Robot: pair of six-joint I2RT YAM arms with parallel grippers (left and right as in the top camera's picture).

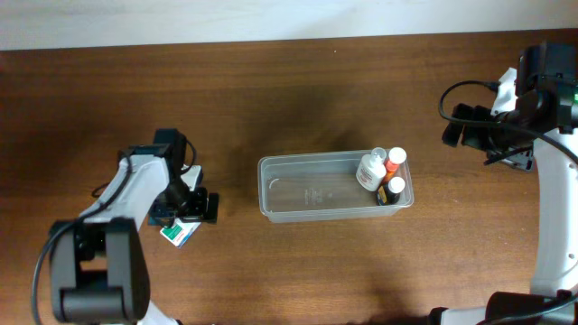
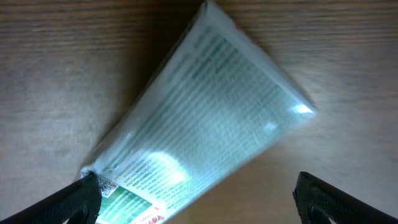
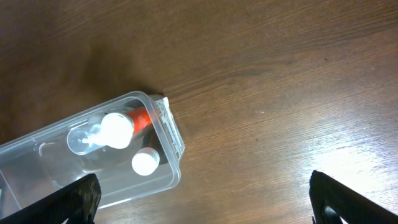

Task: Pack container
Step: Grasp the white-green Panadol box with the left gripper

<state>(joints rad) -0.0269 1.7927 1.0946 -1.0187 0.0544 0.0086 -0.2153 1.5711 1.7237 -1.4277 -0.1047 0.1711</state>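
One item outside: printed box [image 1: 181, 232], flat on the desk [image 1: 298, 81] near the left edge, well apart from the tub.
left gripper [image 2: 199, 200]: released, jaws spread wide, hanging right over the box, nothing gripped. One fingertip [image 2: 78, 199] is just beside the box's near corner, the other is off to the side of it.
box lie: skewed to the jaw line, glossy wrapped face up, glare on it.
step in hand: looks like the left arm's pick of the box, not yet closed.
do it well: turn the wrist so the pads face the two long sides, centre over the middle, go low, then close. A corner bite would likely spin it, and the slick wrap may slip.
container [image 1: 271, 163]: clear tub mid-desk, long side along the front edge.
bottles [image 1: 370, 171]: three, white-capped, crowded at the tub's right end, one orange.
drop spot: bare left and middle floor. Clear the rim first, lay the box flat.
right gripper [image 3: 211, 202]: released, empty, near the right edge, farther back than the tub. Best kept parked there.
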